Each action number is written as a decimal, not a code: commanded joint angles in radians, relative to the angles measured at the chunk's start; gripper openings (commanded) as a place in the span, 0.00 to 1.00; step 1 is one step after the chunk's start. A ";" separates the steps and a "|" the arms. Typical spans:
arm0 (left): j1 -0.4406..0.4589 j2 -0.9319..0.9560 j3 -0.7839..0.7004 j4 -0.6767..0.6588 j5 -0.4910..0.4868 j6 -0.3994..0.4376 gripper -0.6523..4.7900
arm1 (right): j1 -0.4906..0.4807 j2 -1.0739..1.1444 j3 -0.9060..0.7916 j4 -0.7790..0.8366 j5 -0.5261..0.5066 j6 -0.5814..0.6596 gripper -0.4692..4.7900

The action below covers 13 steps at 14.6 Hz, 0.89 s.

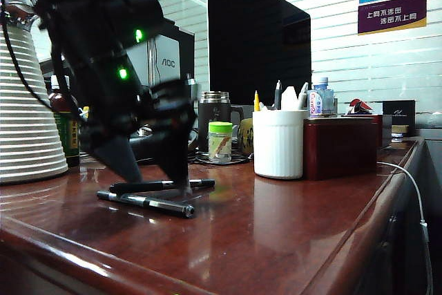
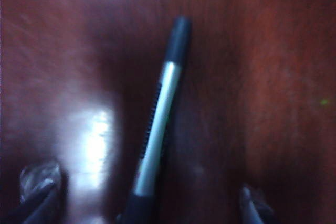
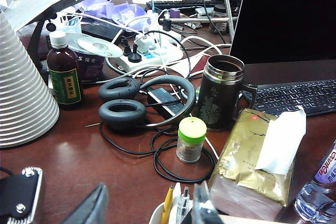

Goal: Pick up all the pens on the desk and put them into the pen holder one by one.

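Your left gripper (image 2: 147, 203), jaws spread, straddles a pen (image 2: 160, 124) on the desk (image 1: 290, 233): pickup step. Next, close squarely. Right gripper (image 3: 152, 205) above the holder (image 1: 278, 144): grip cannot be told.

You see the left pincer (image 1: 148, 170) low over the glossy counter (image 1: 276, 226), its dark fingers spread wide astride one of the two black pens (image 1: 162, 185) that lie there. To the right stands the white ribbed pen holder (image 1: 278, 144), touching a dark red box (image 1: 340, 146).
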 commanded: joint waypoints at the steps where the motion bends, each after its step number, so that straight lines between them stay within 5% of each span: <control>1: -0.001 0.014 -0.001 0.001 0.000 0.000 1.00 | 0.001 -0.005 0.006 0.007 -0.004 -0.002 0.49; 3: -0.001 0.015 -0.001 0.013 0.000 0.000 0.80 | 0.001 -0.005 0.006 -0.011 -0.004 -0.002 0.49; 5: -0.001 0.015 -0.001 0.014 0.004 0.000 0.20 | 0.001 -0.005 0.006 -0.034 -0.004 -0.002 0.49; 6: -0.001 0.015 0.000 0.015 0.004 0.000 0.11 | 0.001 -0.005 0.006 -0.034 -0.004 -0.002 0.49; 11: -0.001 -0.023 0.002 0.165 0.177 -0.016 0.11 | 0.001 -0.024 0.006 -0.038 0.000 -0.019 0.49; 13: -0.001 -0.106 0.002 0.347 0.201 -0.137 0.11 | -0.014 -0.076 0.006 -0.041 0.042 -0.070 0.49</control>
